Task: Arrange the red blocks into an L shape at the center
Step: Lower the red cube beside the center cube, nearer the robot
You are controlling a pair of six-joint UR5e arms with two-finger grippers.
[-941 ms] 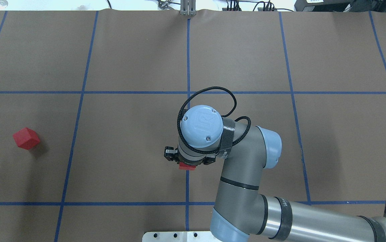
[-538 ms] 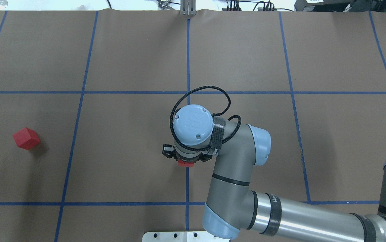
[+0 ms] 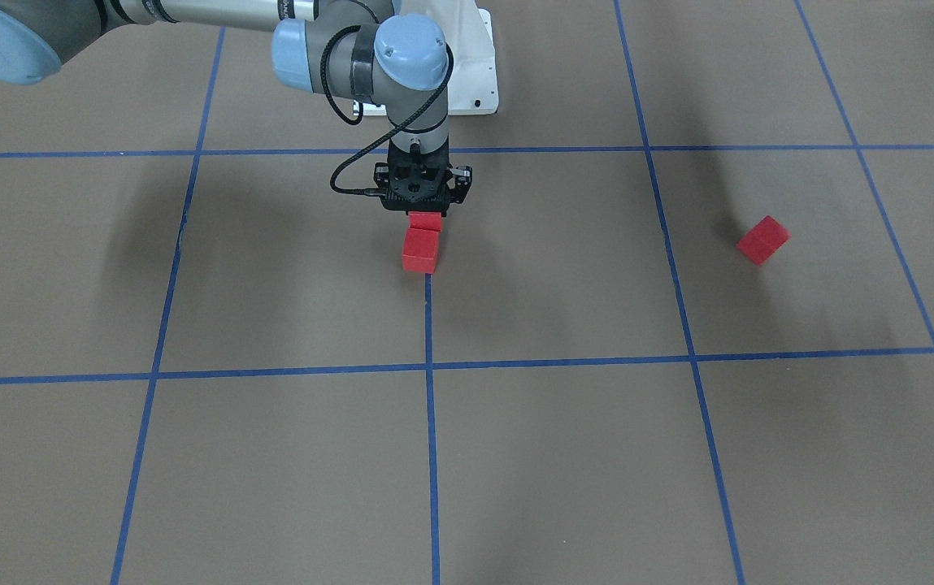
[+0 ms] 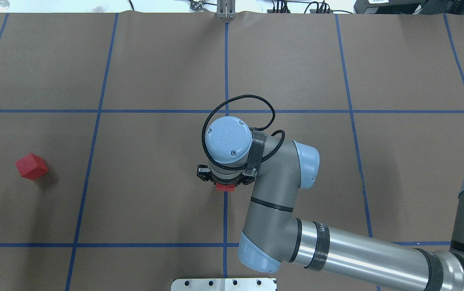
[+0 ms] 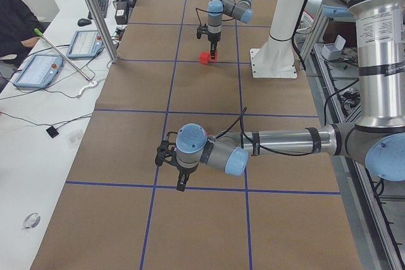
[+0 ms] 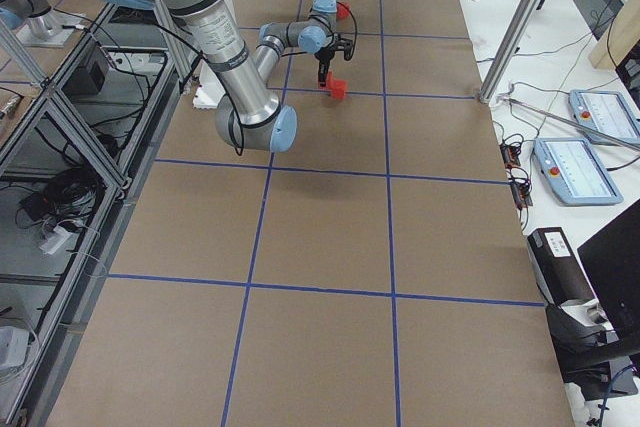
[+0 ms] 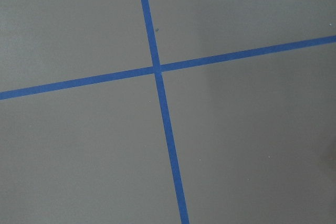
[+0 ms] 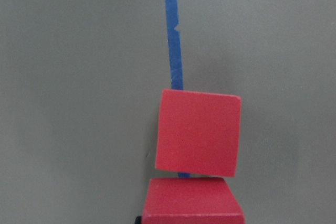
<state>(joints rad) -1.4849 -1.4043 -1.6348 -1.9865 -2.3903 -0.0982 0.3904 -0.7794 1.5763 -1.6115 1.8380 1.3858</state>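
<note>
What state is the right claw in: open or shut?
Shut on a red block: the right claw pinches it, right beside the placed block.

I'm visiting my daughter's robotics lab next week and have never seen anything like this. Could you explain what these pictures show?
This is a robot with two arms, a right arm and a left arm, each ending in a two-finger gripper, over a brown table marked with blue tape lines. All pictures show one moment: one camera above and behind the robot, one facing it, one at each table end, one on each wrist. Three small red cubes are out. The right gripper seems to hold one cube close beside a second cube that rests on a tape line at the middle. The third cube sits alone, far to the robot's left. The left gripper hangs above the table; I cannot tell whether it is open.
</note>
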